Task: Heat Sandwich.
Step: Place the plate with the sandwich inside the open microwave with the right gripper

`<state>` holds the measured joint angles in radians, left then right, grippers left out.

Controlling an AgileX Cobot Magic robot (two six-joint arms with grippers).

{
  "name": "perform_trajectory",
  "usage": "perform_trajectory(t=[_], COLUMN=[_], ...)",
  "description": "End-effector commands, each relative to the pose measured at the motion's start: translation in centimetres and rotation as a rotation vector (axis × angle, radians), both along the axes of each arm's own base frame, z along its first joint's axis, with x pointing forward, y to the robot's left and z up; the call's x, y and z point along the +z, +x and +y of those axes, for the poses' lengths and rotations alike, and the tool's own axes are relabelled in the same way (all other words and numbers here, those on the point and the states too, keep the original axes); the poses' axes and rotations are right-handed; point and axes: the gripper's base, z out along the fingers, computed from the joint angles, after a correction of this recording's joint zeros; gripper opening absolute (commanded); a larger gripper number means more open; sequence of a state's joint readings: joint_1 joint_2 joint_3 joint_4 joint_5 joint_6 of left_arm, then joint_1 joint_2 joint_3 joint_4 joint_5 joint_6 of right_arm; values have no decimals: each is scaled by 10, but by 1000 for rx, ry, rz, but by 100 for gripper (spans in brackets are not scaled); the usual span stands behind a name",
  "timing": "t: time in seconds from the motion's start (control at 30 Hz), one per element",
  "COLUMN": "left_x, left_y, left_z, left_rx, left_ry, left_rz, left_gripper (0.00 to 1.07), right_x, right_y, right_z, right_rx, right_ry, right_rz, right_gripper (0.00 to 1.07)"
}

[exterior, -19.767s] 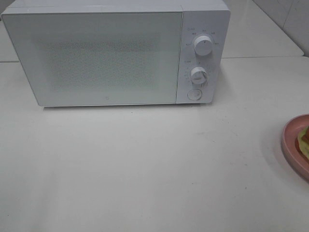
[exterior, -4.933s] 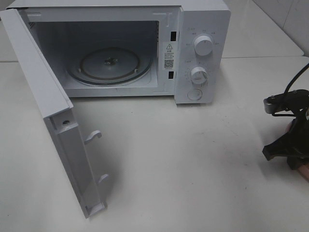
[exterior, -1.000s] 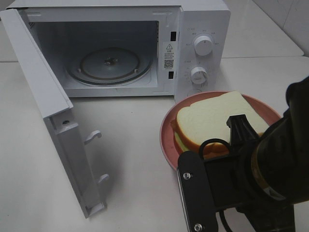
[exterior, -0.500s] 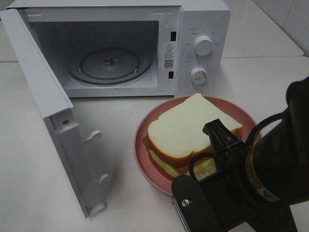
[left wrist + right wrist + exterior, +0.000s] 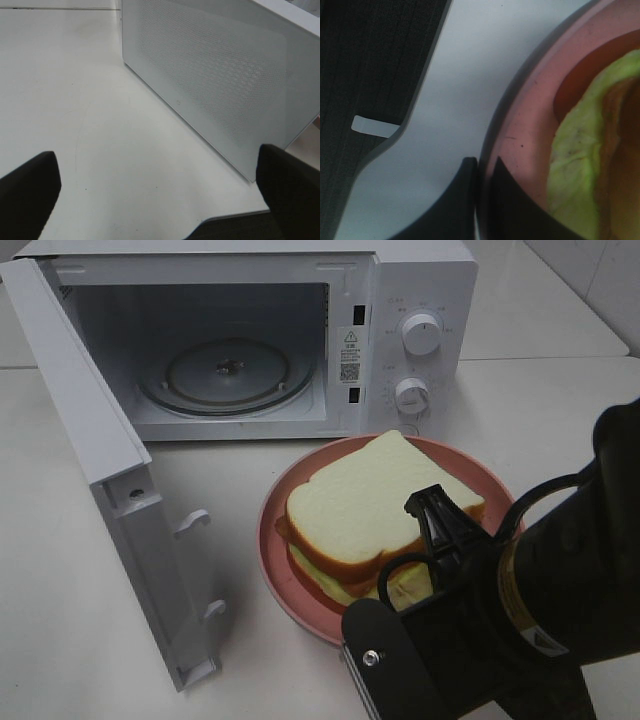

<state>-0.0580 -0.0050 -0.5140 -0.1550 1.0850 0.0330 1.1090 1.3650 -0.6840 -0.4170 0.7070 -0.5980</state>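
On the right wrist view I see the right gripper [image 5: 480,164] pinched down narrow on the rim of the pink plate [image 5: 520,135], one finger under the edge and one just inside it. The sandwich [image 5: 580,160] lies on that plate just past the fingertips, its green leaf and a reddish layer showing, and the pale bench [image 5: 450,100] runs off to the outer side of the gripper. On the left wrist view the left gripper [image 5: 157,165] stands wide with nothing between its fingers. Ahead of it and off to one side is the outer mesh face of the microwave door [image 5: 215,80], standing on the bench [image 5: 75,100] and not touching the fingers. From the exterior high view the right arm [image 5: 560,590] fills the near corner and hides the gripped part of the rim. The plate [image 5: 275,550] reaches out from the gripper toward the microwave [image 5: 420,280], with the sandwich [image 5: 370,505] on it, pale bread on top. Beyond the plate the oven's mouth is open, with the glass turntable [image 5: 225,375] bare inside. The door [image 5: 90,430] is swung out far to the gripper's left. Two white knobs [image 5: 420,333] sit straight beyond the plate's far rim. I cannot tell from here whether the plate touches the bench.
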Motion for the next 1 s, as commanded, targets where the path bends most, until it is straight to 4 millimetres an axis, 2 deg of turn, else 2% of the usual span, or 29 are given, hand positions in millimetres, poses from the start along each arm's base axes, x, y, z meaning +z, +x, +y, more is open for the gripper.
perform_trajectory(t=[0.03, 0.27, 0.57, 1.0], left_x=[1, 1, 1, 1], left_y=[-3, -3, -3, -3], left_z=[0, 0, 0, 0], left_rx=[-6, -6, -6, -6], left_ry=[-3, -3, -3, -3], left_rz=[-36, -36, -36, -36], left_gripper=[100, 100, 100, 100], right_x=[1, 1, 1, 0], right_y=[1, 17, 38, 63], right_z=[1, -8, -18, -47], right_rx=[74, 70, 162, 187], right_ry=[-11, -9, 23, 62], right_rz=[-20, -28, -24, 46], right_gripper=[0, 0, 0, 0])
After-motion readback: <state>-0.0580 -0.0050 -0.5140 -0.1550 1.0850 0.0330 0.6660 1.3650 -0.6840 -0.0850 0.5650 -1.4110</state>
